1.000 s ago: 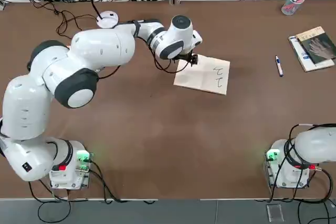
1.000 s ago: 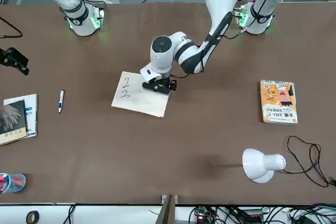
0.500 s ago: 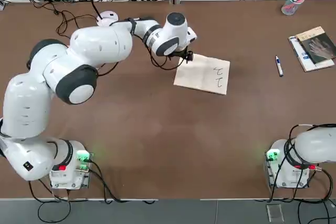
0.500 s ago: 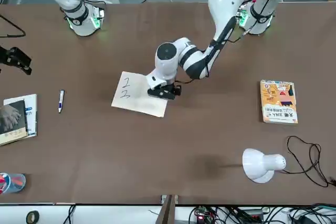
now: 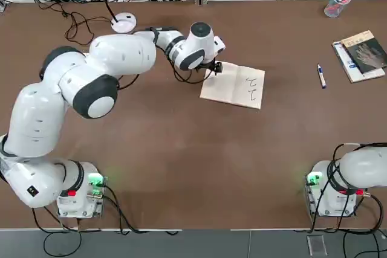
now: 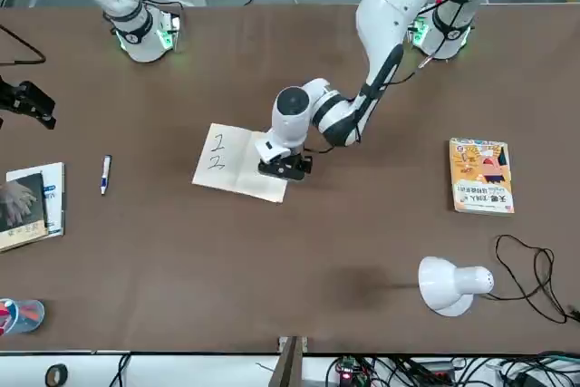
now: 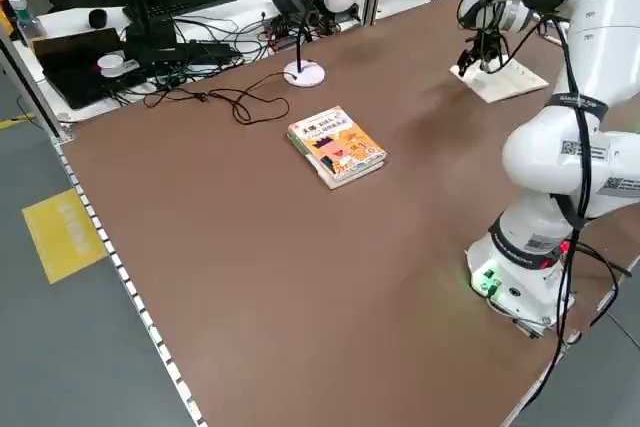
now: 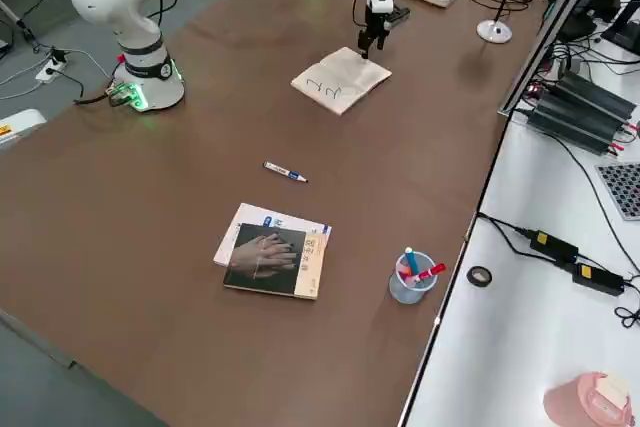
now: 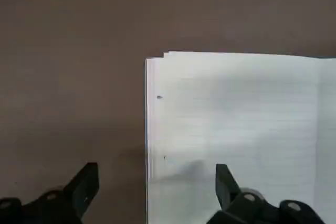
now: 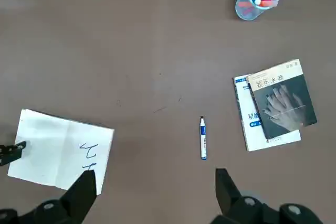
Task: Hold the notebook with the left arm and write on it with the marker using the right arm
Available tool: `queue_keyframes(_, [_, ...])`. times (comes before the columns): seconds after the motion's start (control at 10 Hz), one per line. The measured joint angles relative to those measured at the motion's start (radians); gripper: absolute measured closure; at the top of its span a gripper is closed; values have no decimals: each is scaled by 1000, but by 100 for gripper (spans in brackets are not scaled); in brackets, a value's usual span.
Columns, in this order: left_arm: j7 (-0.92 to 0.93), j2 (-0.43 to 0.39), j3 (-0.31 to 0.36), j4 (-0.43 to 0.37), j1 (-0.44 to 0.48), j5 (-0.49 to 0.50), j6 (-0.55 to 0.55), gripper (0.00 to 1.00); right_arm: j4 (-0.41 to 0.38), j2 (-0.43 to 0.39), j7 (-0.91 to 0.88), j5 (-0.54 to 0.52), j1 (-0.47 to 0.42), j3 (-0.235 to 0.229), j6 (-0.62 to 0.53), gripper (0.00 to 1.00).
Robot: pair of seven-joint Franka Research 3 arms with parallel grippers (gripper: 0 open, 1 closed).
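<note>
The left arm (image 5: pixel 115 58) reaches across the worktop (image 5: pixel 181 161); its fingers (image 9: pixel 84 184) hang spread wide over the notebook's (image 5: pixel 233 87) left edge. The marker (image 5: pixel 321 76) lies well to its right, untouched. The right gripper (image 10: pixel 152 192), fingers wide, stays up by its base.

We find the left arm (image 5: pixel 91 83) stretched far out from its base (image 5: pixel 78 194), elbow raised, forearm reaching toward the notebook (image 5: pixel 236 86) at mid-table. Its wrist is bent downward, so the left gripper (image 6: pixel 285 168) points at the tabletop directly over the notebook's edge nearest that arm. In the left wrist view its fingers (image 9: pixel 84 184) stand spread apart, one over the page and one over bare table beside the notebook's edge, with nothing between them. The right arm (image 5: pixel 363 170) is folded up near its own base (image 5: pixel 320 194), well apart from the notebook. The right gripper (image 10: pixel 152 192) hangs high, facing down, fingers wide apart and empty
</note>
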Motion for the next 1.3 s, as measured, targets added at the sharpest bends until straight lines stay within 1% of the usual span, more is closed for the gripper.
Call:
queue_keyframes(0.4, [0, 41, 0, 21, -2, 8, 36, 1, 0, 0, 0, 0, 0, 0, 0, 0])
queue_keyframes(1.3, [0, 43, 26, 27, -1, 13, 37, 2, -24, 3, 0, 0, 0, 0, 12, 0])
